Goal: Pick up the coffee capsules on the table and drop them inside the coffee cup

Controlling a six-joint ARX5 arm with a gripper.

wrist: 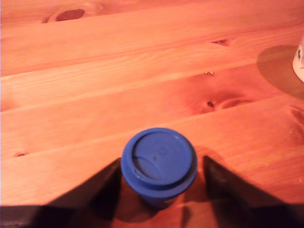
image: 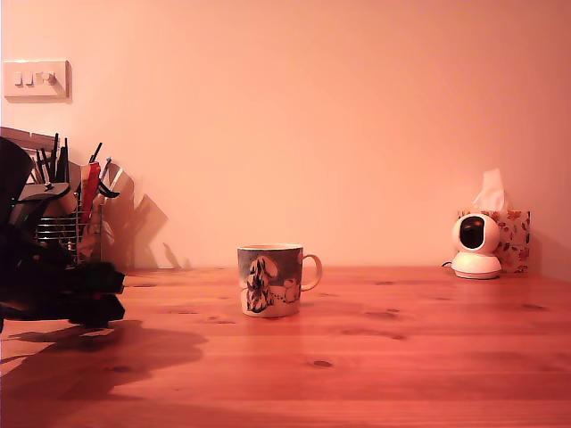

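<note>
A coffee capsule (wrist: 159, 164) with a blue flat rimmed lid stands upright on the reddish-brown wooden table (wrist: 142, 85). My gripper (wrist: 162, 160) is open, with one dark finger on each side of the capsule; a sliver of table shows between the capsule and one finger. In the exterior view my dark arm and gripper (image: 89, 290) sit low over the table at the exterior view's left, and the capsule is hidden there. The coffee cup (image: 270, 280), dark blue-grey with a white figure and a loop handle, stands mid-table; its pale edge (wrist: 299, 61) shows in the wrist view.
Behind my arm a wire utensil holder (image: 67, 209) stands at the exterior view's left. A white dome camera (image: 475, 245) and a tissue box (image: 513, 236) are at the back right. A light switch (image: 36, 78) is on the wall.
</note>
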